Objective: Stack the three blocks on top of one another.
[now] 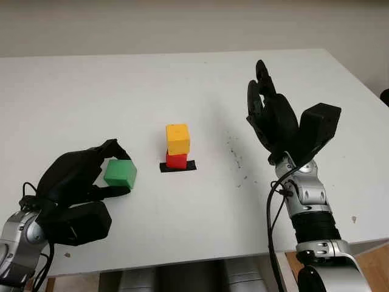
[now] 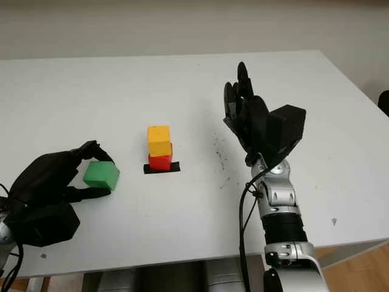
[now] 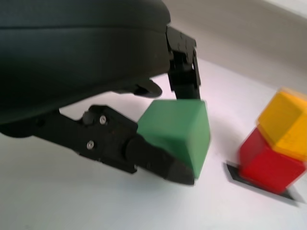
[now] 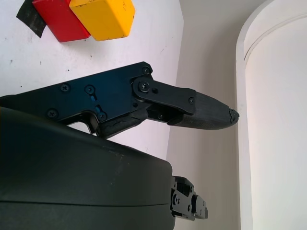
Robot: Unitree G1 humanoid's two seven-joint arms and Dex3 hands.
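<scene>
On the white table [image 1: 182,85], a yellow block [image 1: 177,139] sits slightly skewed on a red block [image 1: 176,160], which rests on a patch of black tape [image 1: 189,166]; dark specks [image 1: 234,155] dot the surface between this stack and the right hand [image 1: 273,118]. The left hand [image 1: 76,182] pinches the green block [image 1: 120,173] between its fingers [image 3: 158,160], with the stack just beyond the fingertips. The right hand is raised and pointing about level beside the stack, open and holding nothing.
</scene>
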